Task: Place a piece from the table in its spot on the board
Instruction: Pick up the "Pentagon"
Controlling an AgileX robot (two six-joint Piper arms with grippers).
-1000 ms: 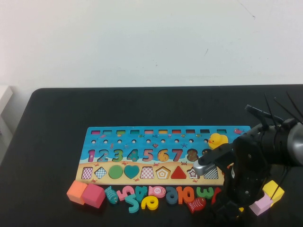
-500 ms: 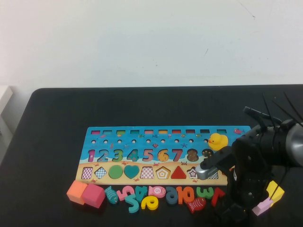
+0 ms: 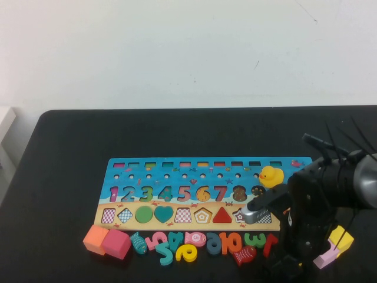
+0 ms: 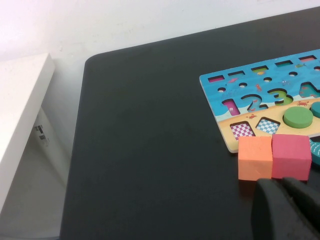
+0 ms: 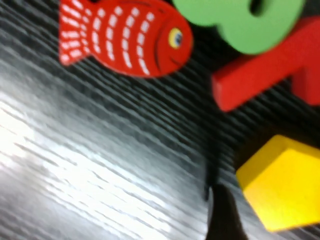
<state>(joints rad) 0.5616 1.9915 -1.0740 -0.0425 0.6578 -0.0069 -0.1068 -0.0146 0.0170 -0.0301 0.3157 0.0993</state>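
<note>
High view. The board is laid lengthwise near the middle of the table, towards the front edge. Loose numbers and fish are lined up between its sandy side and that edge, presumably so they stay within reach. The pentagon slot in the shape row appears unfilled and is judged to be the target. The right arm is bent down steeply at the front right of the bench. The right gripper is held low over the table just past the red 7, near the front edge. The piece is hidden under the arm here. A yellow cube and a pink block lie towards the right edge and are not wanted.

Left wrist view. The left gripper is parked near the front left corner, well above the table. It is closed. It is judged idle.

Right wrist view. The piece is seen lying flat on the black surface, close to the red 7 and near the red fish. One dark fingertip is seen just beside its edge; contact cannot be confirmed. Whether the right gripper is open or closed cannot be told. The low pose is judged to be an approach for the pick; no lift is evident yet.
</note>
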